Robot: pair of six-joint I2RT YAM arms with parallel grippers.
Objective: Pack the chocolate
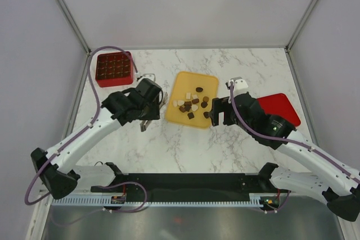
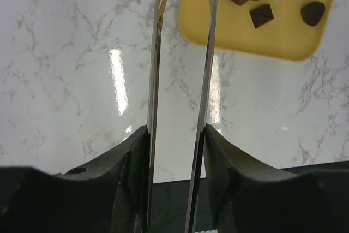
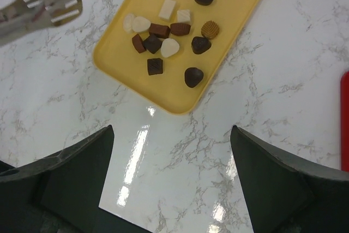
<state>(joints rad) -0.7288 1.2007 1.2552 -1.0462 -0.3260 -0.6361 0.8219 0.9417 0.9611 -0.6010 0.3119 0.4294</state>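
Note:
The chocolate (image 1: 191,105) is several small dark, brown and cream pieces lying loose on a flat yellow tray (image 1: 185,80) at mid-table. My left gripper (image 1: 153,109) is just left of the tray, shut on metal tongs (image 1: 163,102). The left wrist view shows the two tong arms (image 2: 155,80) pressed between my fingers, with the tong tips reaching the tray's edge (image 2: 240,31) near the chocolate (image 2: 262,16). My right gripper (image 1: 218,112) hangs open and empty at the tray's right near corner. In the right wrist view it (image 3: 172,135) looks down on the chocolate (image 3: 163,45), the tray (image 3: 180,88) and the tong tips (image 3: 49,6).
A red square box with grid compartments (image 1: 114,68) sits at the back left. A flat red lid (image 1: 279,108) lies at the right, partly under my right arm. Grey walls close in the marble table (image 1: 169,150) on three sides.

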